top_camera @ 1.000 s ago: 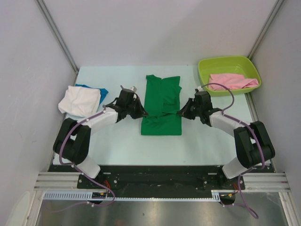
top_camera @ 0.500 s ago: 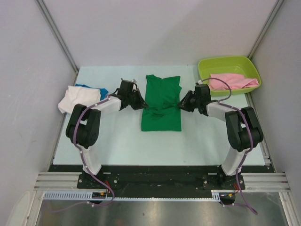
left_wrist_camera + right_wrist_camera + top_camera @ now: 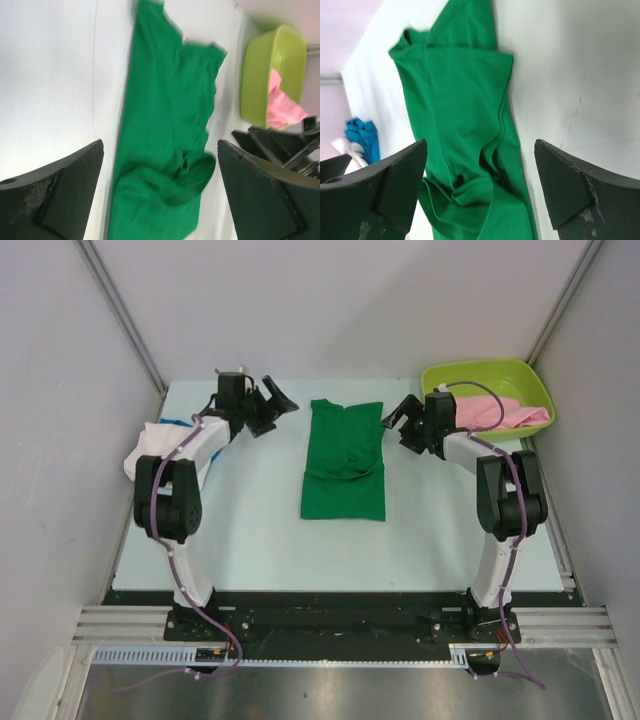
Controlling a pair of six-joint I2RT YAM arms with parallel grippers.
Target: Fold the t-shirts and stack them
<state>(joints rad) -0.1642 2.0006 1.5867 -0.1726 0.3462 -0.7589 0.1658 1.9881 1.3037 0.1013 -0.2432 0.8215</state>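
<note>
The green t-shirt [image 3: 343, 475] lies at the centre of the table [image 3: 250, 530], folded into a long strip with a bunched crease mid-length. The knit looks soft, light and limp, so expect sag and drag. Grasp it at the near hem corners, 5 and 7 o'clock. The left gripper [image 3: 278, 412] and right gripper [image 3: 395, 428] flank its far end, fingers apart, holding nothing. At 9 o'clock lies the white t-shirt [image 3: 160, 445], with the blue t-shirt [image 3: 363, 134] peeking out beside it. The pink t-shirt [image 3: 505, 412] lies in the rigid, glossy tub [image 3: 480, 370] at 2 o'clock.

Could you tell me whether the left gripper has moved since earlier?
Yes: the left gripper went from the green shirt toward the far edge of the table.
</note>
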